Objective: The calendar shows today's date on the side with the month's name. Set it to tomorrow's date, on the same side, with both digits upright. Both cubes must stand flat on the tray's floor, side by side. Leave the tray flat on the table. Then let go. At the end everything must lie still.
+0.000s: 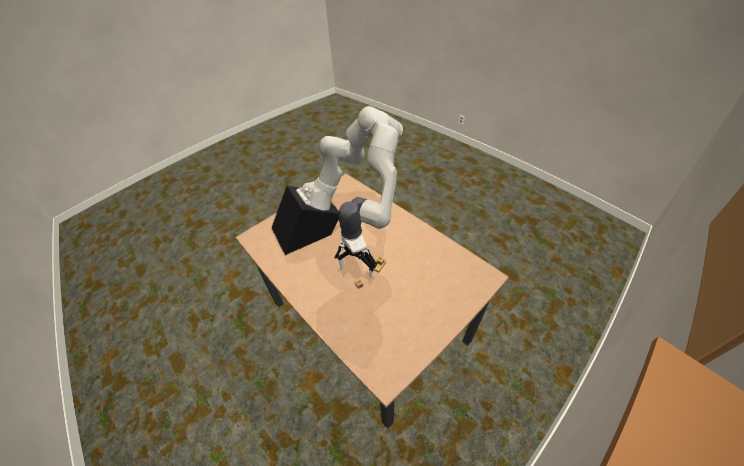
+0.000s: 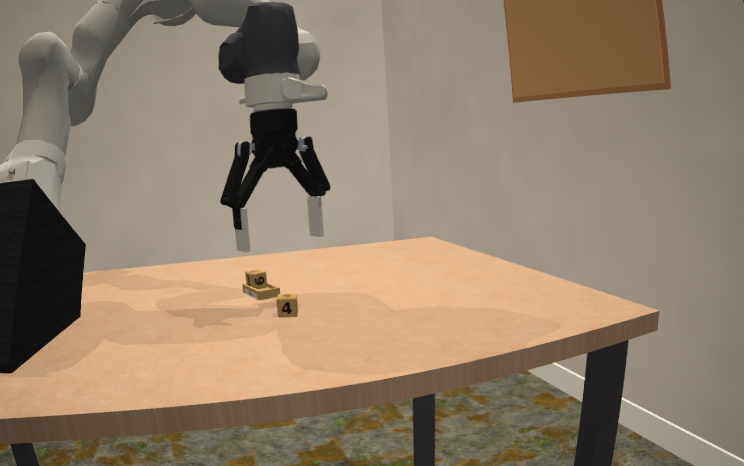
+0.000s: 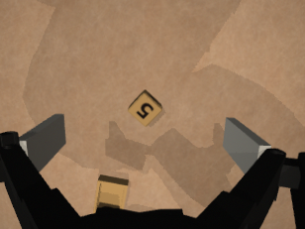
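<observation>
My gripper [image 1: 356, 268] [image 2: 279, 234] [image 3: 145, 130] is open and empty, pointing down high above the table. A loose wooden cube [image 1: 359, 283] [image 2: 287, 306] [image 3: 145, 108] stands flat on the table outside the tray. Its top shows a 5, and a side shows an upright 4 in the exterior view. In the wrist view it lies between the fingers' lines, turned diagonally to them. The small wooden tray [image 1: 377, 268] [image 2: 269, 293] [image 3: 113, 186] lies on the table near it. Another cube [image 1: 381, 260] [image 2: 255, 278] is in the tray, showing a 6 or 9. No month's name can be seen.
The wooden table [image 1: 433, 274] [image 2: 466, 340] carries the black robot pedestal [image 1: 301, 225] [image 2: 43, 285] at one end. The tray and its cube stand close to the loose cube. In the wrist view, the gripper's body hides part of the tray.
</observation>
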Available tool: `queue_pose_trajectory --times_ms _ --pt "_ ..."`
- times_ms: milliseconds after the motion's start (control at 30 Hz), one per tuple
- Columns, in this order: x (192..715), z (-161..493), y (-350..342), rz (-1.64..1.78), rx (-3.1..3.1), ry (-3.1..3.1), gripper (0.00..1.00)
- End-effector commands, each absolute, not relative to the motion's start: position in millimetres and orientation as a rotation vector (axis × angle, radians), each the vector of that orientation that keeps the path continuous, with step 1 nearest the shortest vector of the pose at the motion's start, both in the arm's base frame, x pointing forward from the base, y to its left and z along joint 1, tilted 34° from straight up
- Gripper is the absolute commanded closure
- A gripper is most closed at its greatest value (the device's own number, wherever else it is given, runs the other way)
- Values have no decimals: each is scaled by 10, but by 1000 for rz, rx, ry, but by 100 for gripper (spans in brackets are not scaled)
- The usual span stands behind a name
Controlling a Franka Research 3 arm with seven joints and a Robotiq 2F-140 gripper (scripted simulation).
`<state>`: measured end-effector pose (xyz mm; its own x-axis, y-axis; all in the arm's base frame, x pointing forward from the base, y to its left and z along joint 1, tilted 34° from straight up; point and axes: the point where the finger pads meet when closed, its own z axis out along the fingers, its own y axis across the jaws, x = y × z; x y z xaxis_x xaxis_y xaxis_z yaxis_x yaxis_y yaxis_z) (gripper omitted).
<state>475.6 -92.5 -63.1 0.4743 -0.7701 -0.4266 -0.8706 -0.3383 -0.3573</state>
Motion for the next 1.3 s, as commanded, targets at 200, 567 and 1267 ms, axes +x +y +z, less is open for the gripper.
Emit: queue_pose_trajectory --times_ms 200,567,1267 --pt "4766 -633 -901 358 -2004 1645 0" --pt "4765 -639 -895 423 -1857 1834 0" --pt "4766 -647 -887 518 -1601 2104 0"
